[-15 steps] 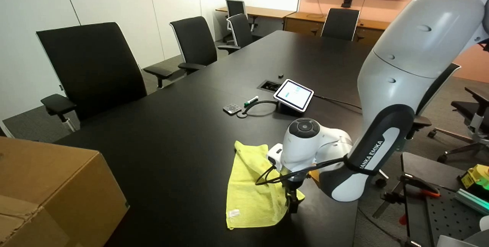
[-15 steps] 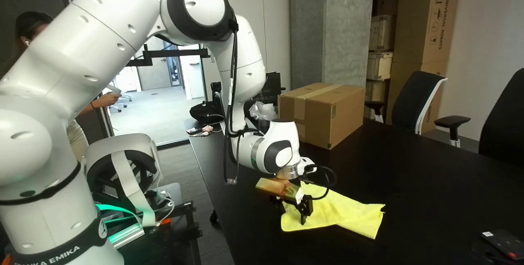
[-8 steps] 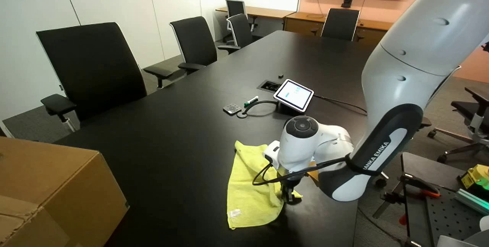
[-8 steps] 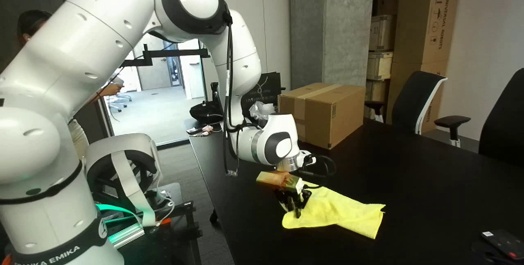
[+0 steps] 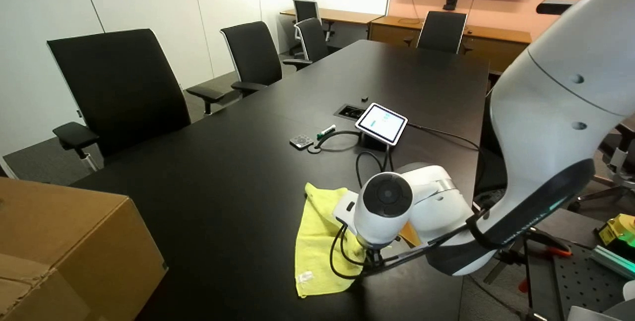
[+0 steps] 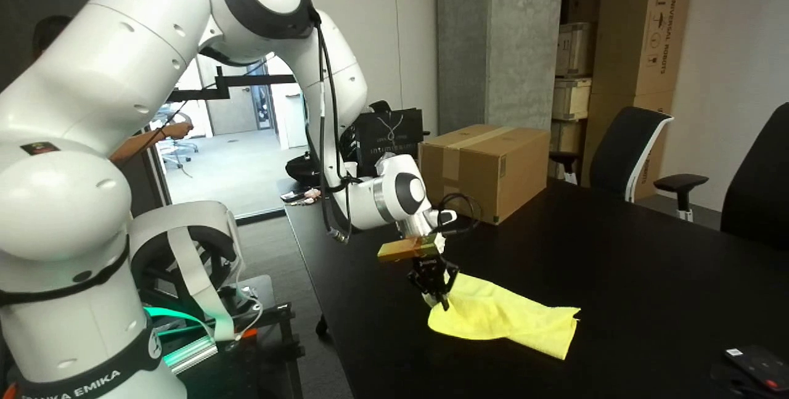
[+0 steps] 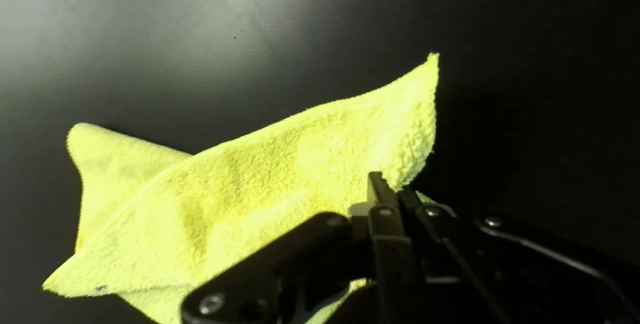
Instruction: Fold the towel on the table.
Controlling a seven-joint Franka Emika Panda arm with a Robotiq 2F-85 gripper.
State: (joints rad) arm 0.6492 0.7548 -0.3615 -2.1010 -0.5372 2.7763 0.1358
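The yellow-green towel (image 5: pixel 317 254) lies rumpled on the black table (image 5: pixel 233 197), with part of it doubled over. In the wrist view the towel (image 7: pixel 280 179) spreads left and ahead of the jaws, one corner pointing up. My gripper (image 7: pixel 393 188) is shut on the towel's near edge, cloth pinched between its fingertips. An exterior view shows the gripper (image 6: pixel 441 303) tilted at the left end of the towel (image 6: pixel 499 316), the gripped edge slightly raised. Elsewhere the arm and cables hide the fingers and some of the cloth.
A cardboard box (image 6: pixel 487 171) stands on the table, also seen in the other exterior picture. Farther along are a tablet (image 5: pixel 381 124) on a stand, a cable, a green marker (image 5: pixel 326 131) and a small card-like square (image 5: pixel 301 142). Office chairs (image 5: pixel 119 93) line the table; a remote (image 6: pixel 759 367) lies near its middle.
The gripper, open a second ago, has shut on the towel's edge. It has tilted and moved slightly up and back, pulling that edge along; the towel's far end has stayed put.
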